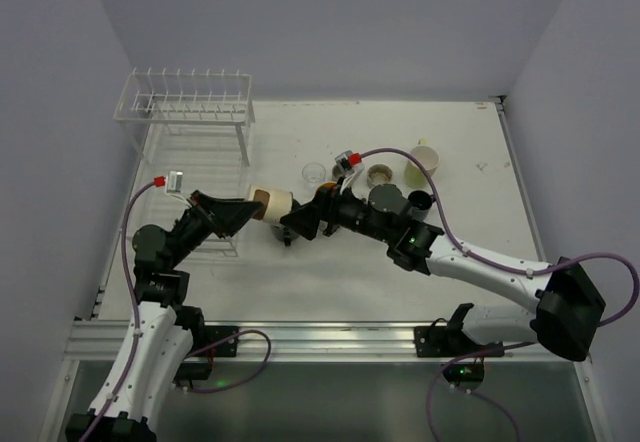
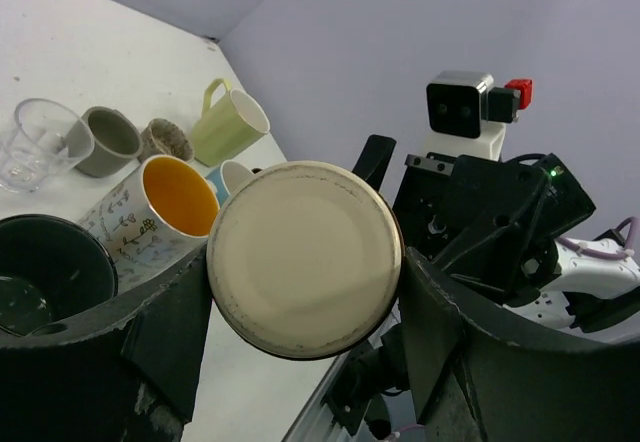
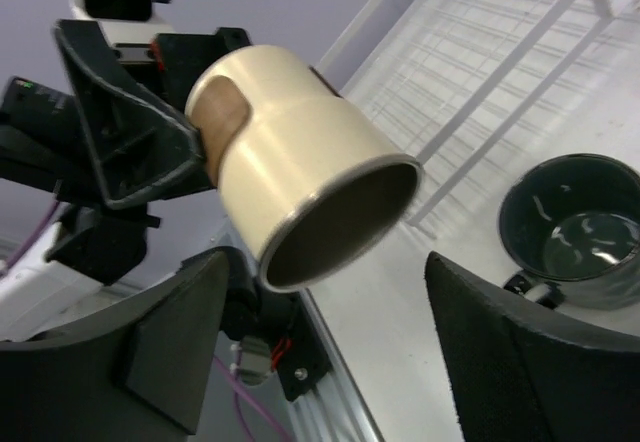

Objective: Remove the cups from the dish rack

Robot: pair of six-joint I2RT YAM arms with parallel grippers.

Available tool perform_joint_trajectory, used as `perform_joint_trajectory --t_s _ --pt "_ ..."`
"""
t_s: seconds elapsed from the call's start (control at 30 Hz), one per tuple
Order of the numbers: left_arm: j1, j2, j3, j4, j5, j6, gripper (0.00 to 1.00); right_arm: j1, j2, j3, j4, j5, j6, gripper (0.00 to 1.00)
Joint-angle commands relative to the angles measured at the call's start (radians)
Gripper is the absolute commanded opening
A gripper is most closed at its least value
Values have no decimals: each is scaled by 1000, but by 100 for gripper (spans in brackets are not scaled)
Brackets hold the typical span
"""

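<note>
My left gripper (image 1: 258, 206) is shut on a cream cup (image 1: 274, 203) and holds it sideways above the table, right of the dish rack (image 1: 186, 103). In the left wrist view the cup's round base (image 2: 305, 257) sits between my fingers (image 2: 170, 327). My right gripper (image 1: 295, 224) is open just beyond the cup's mouth. In the right wrist view the cup (image 3: 300, 187) points its dark mouth between my spread fingers (image 3: 530, 352), not touching them. No cups show on the rack.
Cups stand grouped at centre back: clear glass (image 1: 314, 173), tan cup (image 1: 380, 175), yellow-green mug (image 1: 422, 165), dark grey cup (image 1: 388, 199), black cup (image 1: 420, 200). An orange-inside white mug (image 2: 160, 207) stands nearby. The rack's grid tray (image 3: 480, 52) is behind.
</note>
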Motion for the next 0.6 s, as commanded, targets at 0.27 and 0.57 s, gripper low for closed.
perform_joint_trajectory --t_s 0.27,0.57 --pt "-73 63 -53 185 2 -60 25 0 76 74 295 -141 105 49" --pt "-103 45 -58 191 3 -60 62 0 40 9 398 -116 147 0"
